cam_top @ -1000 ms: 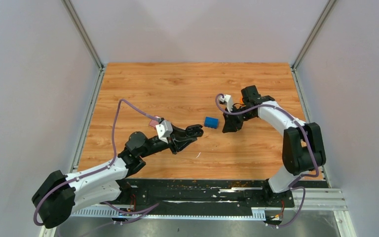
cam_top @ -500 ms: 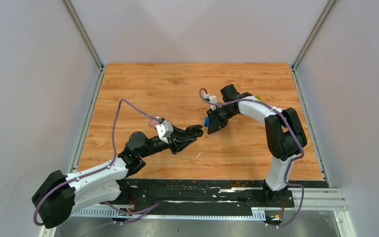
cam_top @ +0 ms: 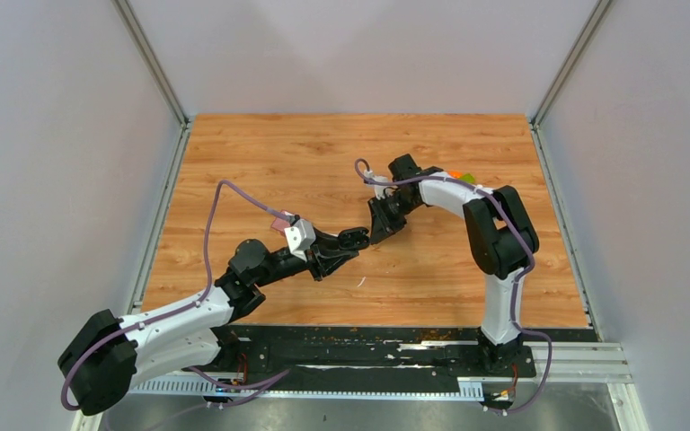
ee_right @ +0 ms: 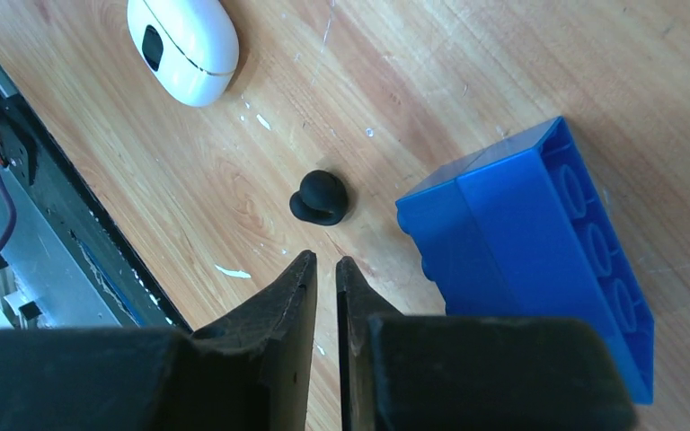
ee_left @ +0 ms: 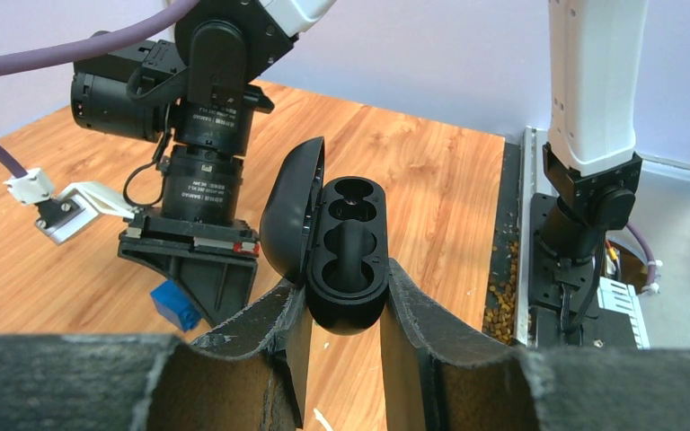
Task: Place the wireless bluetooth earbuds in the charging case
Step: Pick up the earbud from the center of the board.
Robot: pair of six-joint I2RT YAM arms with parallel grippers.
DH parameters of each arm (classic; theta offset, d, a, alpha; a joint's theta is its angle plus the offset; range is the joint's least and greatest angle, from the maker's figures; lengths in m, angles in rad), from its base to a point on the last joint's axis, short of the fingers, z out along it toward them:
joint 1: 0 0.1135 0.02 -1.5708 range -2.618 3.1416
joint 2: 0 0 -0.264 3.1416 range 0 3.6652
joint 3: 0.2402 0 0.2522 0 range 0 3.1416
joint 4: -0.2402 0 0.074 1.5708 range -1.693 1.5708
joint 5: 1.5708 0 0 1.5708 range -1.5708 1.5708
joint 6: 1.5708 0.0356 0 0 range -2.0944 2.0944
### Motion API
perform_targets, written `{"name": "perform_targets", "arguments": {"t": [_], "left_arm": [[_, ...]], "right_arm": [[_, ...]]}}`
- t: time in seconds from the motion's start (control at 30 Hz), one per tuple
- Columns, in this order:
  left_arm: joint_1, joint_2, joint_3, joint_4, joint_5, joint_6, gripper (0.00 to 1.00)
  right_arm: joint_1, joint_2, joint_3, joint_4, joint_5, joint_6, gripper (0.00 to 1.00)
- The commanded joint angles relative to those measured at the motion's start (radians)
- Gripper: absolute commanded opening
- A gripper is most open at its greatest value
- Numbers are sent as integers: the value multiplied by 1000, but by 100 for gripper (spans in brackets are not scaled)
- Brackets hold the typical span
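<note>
The blue block (ee_right: pixel 521 242) lies on the wooden table (ee_right: pixel 413 72), beside the right gripper (ee_right: pixel 325 265), whose fingers are almost pinched together on nothing. The left gripper (ee_left: pixel 346 296) squeezes the black charging case (ee_left: pixel 346 251), lid open, two round holes showing. A white mouse-like object and a smaller black earbud (ee_right: pixel 321 198) lie on the wood.
</note>
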Motion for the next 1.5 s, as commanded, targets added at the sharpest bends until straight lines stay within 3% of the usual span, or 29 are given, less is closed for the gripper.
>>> {"name": "perform_targets", "arguments": {"t": [0.0,1.03,1.47], "left_arm": [[5,-2,2,32,7,20,0],[6,9,12,22,27,15,0],[4,10,15,20,30,15,0]], "right_arm": [[0,15,56,23,-23,53,16],[29,94,111,6,30,53,26],[81,107,146,-20,109,30,25]]}}
